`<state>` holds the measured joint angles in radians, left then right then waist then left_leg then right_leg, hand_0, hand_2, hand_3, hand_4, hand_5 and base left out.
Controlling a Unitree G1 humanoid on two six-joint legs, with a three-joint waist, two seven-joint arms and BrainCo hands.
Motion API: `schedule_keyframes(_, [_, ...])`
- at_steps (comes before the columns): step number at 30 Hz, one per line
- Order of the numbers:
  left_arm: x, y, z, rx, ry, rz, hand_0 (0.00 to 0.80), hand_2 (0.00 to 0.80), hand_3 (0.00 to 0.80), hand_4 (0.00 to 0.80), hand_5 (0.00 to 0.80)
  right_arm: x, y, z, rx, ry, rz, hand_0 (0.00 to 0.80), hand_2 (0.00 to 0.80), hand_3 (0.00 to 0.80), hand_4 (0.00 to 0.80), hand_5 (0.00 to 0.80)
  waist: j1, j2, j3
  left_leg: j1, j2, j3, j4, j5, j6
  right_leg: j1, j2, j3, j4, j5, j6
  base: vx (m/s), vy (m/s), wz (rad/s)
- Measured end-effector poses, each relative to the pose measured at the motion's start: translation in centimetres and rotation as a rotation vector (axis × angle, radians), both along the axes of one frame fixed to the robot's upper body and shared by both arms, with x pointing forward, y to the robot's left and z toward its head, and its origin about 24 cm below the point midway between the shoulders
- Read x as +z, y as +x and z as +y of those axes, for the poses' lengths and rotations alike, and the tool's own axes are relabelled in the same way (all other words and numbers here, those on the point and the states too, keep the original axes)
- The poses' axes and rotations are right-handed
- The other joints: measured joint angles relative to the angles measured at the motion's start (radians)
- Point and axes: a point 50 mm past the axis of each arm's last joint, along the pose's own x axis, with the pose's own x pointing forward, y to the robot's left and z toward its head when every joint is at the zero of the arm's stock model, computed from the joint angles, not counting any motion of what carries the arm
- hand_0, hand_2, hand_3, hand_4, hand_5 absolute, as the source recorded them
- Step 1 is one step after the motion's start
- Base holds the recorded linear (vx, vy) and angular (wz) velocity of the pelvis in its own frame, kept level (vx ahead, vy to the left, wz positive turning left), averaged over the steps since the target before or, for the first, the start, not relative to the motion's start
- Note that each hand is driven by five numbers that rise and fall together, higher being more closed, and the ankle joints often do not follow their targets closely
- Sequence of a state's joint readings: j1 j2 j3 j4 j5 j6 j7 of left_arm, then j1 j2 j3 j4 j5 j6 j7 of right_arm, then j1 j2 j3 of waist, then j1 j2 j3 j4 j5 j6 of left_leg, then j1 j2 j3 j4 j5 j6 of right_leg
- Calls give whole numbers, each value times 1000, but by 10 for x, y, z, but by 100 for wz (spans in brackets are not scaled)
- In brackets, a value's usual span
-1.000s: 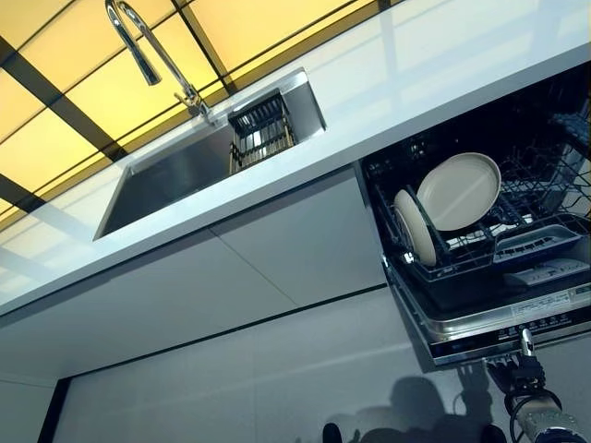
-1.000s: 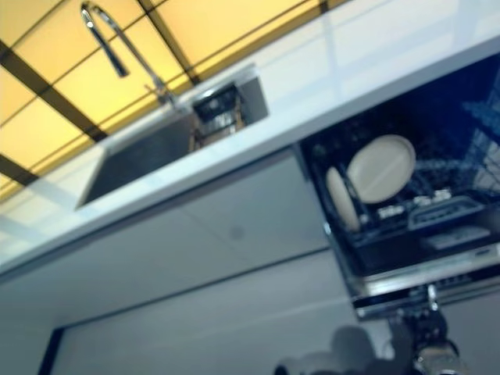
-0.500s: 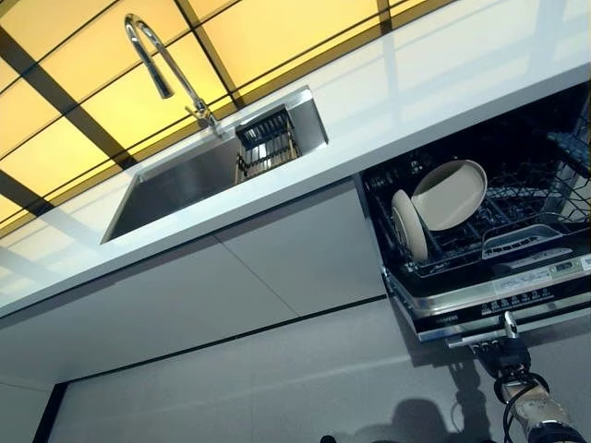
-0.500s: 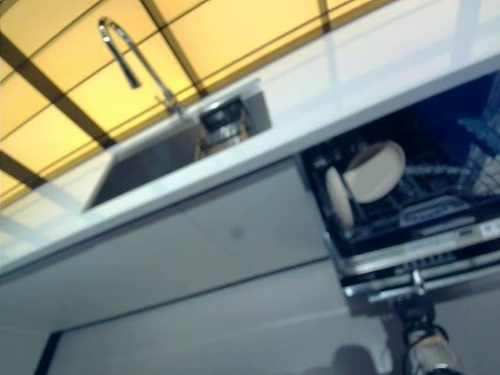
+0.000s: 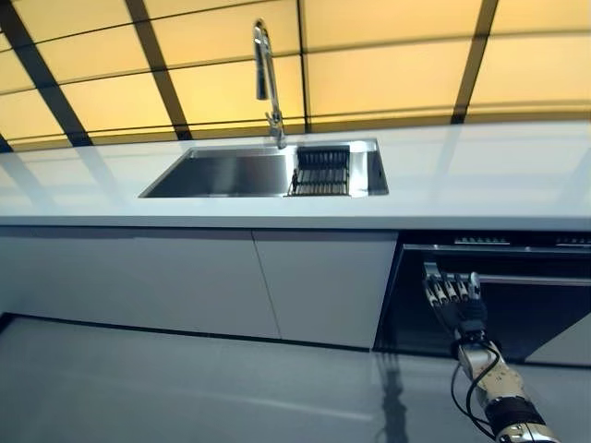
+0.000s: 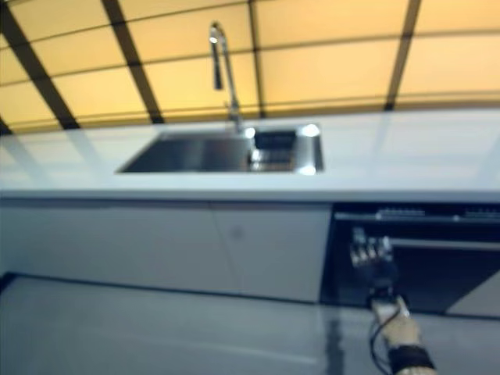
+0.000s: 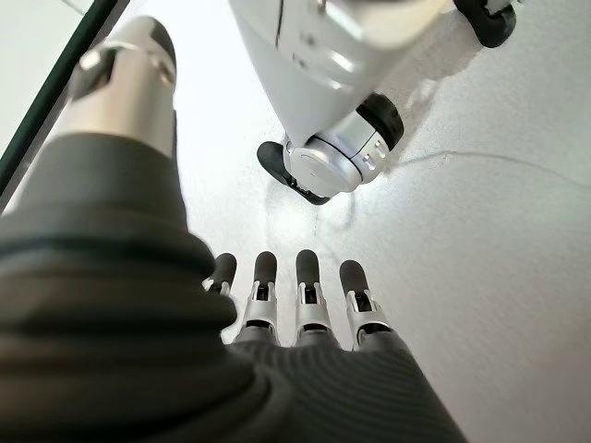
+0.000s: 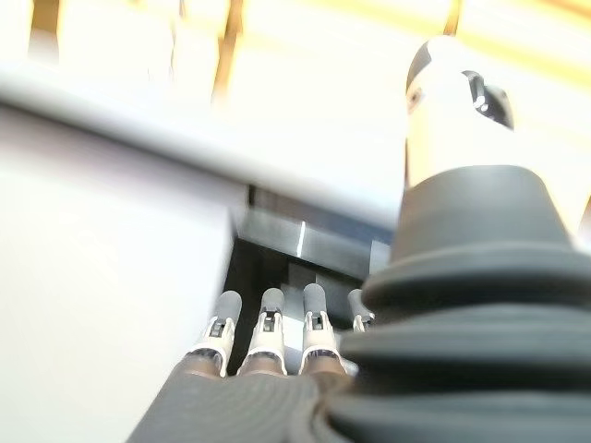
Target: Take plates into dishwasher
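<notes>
The dishwasher (image 5: 517,305) sits under the white counter at the right, its dark door raised to almost upright. No plates or racks show now. My right hand (image 5: 452,297) is open, its straight fingers pointing up against the door's left part, just below the handle bar (image 5: 536,279). It also shows in the right wrist view (image 8: 268,341), fingers straight before the dark door. My left hand (image 7: 295,295) shows only in its own wrist view, open and empty, pointing down at the floor.
A steel sink (image 5: 222,175) with a tall faucet (image 5: 266,74) and a dark wire basket (image 5: 321,172) is set in the white counter (image 5: 480,175). Grey cabinet fronts (image 5: 185,277) run left of the dishwasher. Grey floor lies below.
The dishwasher door has swung up from open to nearly closed, hiding the two plates in the rack. My right hand rose with it. The head camera has also shifted and levelled.
</notes>
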<state>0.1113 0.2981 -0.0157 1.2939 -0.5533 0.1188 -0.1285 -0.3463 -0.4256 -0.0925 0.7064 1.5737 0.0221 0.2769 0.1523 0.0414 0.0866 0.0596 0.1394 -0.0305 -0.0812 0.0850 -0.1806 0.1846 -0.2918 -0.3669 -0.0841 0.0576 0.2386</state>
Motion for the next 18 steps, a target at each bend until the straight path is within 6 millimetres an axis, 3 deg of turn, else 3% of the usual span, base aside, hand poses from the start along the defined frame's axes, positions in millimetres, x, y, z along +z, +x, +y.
schedule_keyframes(2, [4,0,12,-24,34,4,0,0,0,0,0,4,6,6,12,12,-25,0,0,0,0,0,9,-35,-22,-1,0,-2,-2,-4,-1,4,0,-2,0,-2,0,67,-61,5])
schedule_keyframes(4, [6,-1,19,-31,56,14,0,0,0,0,0,8,11,12,23,22,-34,0,0,0,0,0,16,-46,-29,-1,0,-4,-2,-5,-1,4,1,-2,0,-2,0,48,-40,3])
schedule_keyframes(10, [6,0,19,-33,56,11,0,0,0,0,0,-5,4,8,17,-42,74,0,0,0,0,0,25,-43,-35,-5,5,-6,-2,-6,1,1,6,-1,-4,-4,-4,5,-5,0])
schedule_keyframes(18, [5,13,15,-39,59,-26,0,0,0,0,0,-77,-48,-3,112,-242,498,0,0,0,0,0,5,-74,-59,-38,7,3,0,-3,-6,-31,10,5,0,-3,-1,-36,19,-1])
